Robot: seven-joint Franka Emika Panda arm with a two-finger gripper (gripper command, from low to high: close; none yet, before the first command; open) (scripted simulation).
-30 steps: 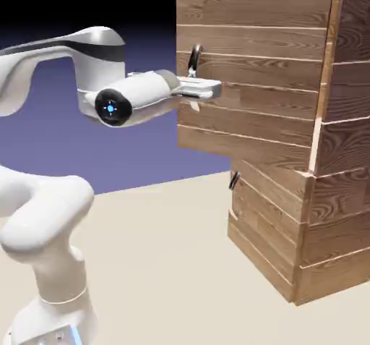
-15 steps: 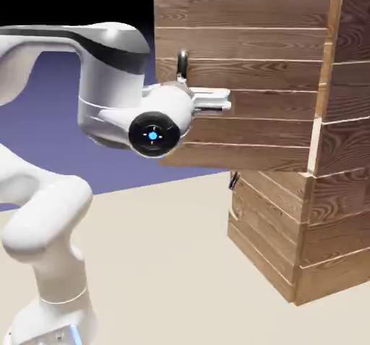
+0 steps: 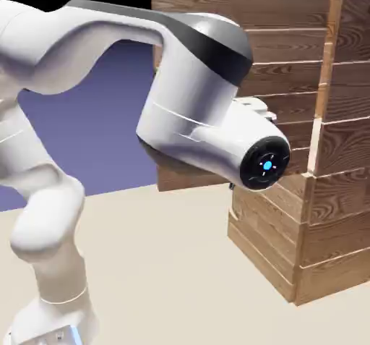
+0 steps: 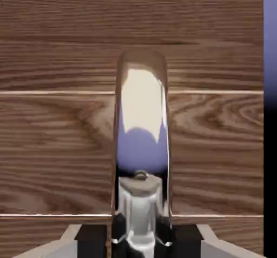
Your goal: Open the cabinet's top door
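Grey claw (image 4: 139, 240) tips are sitting clamped on either side of the handle (image 4: 142, 138), a shiny curved metal bar filling the hand view's middle. Behind it, the top door (image 4: 59, 143) is showing as brown planks. In the exterior view the white arm (image 3: 195, 112) is hiding the claw and handle; the door (image 3: 289, 54) is standing swung out from the cabinet (image 3: 340, 192). Smooth metal may be slippery; the door looks rigid, probably heavy, best held mid-bar.
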